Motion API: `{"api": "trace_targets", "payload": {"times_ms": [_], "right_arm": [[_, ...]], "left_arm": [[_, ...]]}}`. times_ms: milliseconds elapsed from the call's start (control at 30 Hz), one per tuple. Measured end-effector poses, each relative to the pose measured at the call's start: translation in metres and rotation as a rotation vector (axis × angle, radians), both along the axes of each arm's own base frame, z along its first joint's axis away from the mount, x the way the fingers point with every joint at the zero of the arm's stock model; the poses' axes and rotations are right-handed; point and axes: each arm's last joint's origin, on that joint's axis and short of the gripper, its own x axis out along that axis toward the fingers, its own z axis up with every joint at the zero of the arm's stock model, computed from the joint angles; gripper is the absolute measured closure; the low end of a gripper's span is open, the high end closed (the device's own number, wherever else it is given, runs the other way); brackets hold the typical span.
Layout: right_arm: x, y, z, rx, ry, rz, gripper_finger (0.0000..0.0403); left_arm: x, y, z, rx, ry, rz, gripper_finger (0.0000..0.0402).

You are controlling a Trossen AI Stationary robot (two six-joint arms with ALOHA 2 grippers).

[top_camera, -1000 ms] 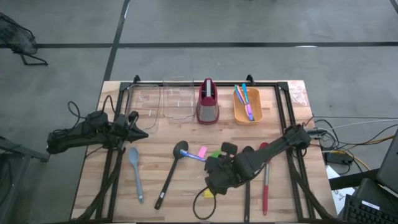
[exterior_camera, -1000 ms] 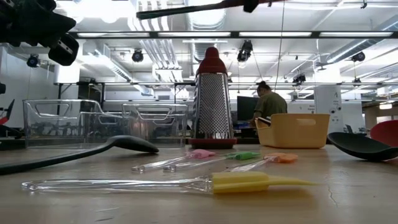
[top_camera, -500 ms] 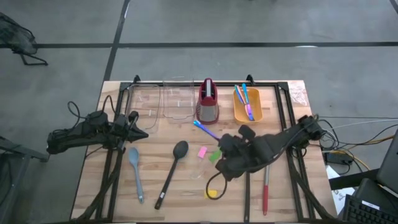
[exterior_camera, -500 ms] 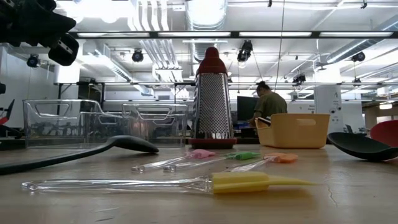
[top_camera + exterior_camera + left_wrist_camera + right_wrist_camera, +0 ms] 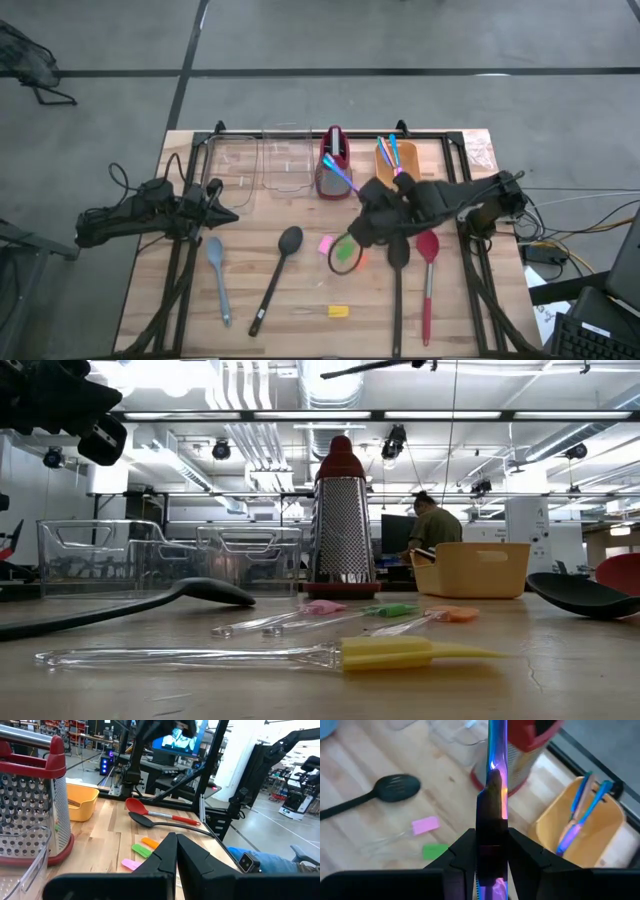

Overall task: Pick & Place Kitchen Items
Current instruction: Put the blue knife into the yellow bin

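Above the wooden table (image 5: 300,300), the right pincer (image 5: 490,827) pinches an iridescent piece of cutlery (image 5: 338,171), holding it aloft just beside the red-and-grey grater (image 5: 333,165), on the side toward the orange bin (image 5: 398,182), the shimmering handle angled across the grater's near corner. That bin, next to the grater, already carries blue and pink cutlery (image 5: 580,815). In front of the grater lie a pink block (image 5: 326,244), a green block (image 5: 346,253) and an orange block (image 5: 150,842), each on a clear handle, with a yellow block (image 5: 338,311) farther out toward the table's near edge. A black spoon (image 5: 277,275) lies diagonally in front of the clear bins (image 5: 262,165), which stand beside the grater on the side away from the orange bin; a grey-blue spoon (image 5: 218,275) lies farther that way. A red spoon (image 5: 427,280) and a second black spoon (image 5: 397,290) lie side by side in front of the orange bin. The left pincer (image 5: 176,851) waits with its fingers pressed together, holding nothing, off to the clear-bin side of the grater near the table's edge. In the room behind the grater, a person (image 5: 432,525) sits at a screen.
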Motion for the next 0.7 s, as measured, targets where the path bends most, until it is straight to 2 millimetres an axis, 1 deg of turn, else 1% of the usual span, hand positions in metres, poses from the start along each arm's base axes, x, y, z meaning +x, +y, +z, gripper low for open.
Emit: {"api": "trace_targets", "payload": {"times_ms": [167, 333, 467, 600, 700], "right_arm": [[-0.013, -0.027, 0.004, 0.004, -0.001, -0.070, 0.0302], [-0.036, -0.057, 0.003, 0.005, 0.010, -0.161, 0.0313], [-0.058, -0.079, -0.003, 0.012, 0.017, -0.267, 0.0315], [-0.079, -0.097, -0.013, 0.013, 0.033, -0.349, 0.0303], [-0.090, -0.110, -0.020, 0.017, 0.009, -0.406, 0.0303]], "left_arm": [[0.000, 0.000, 0.000, 0.000, 0.001, 0.000, 0.0390], [0.000, 0.000, 0.000, 0.000, 0.000, 0.000, 0.0390], [0.000, 0.000, 0.000, 0.000, 0.000, -0.001, 0.0390], [0.000, 0.000, 0.000, 0.000, 0.000, 0.000, 0.0390], [0.000, 0.000, 0.000, 0.000, 0.000, 0.000, 0.0390]]}}
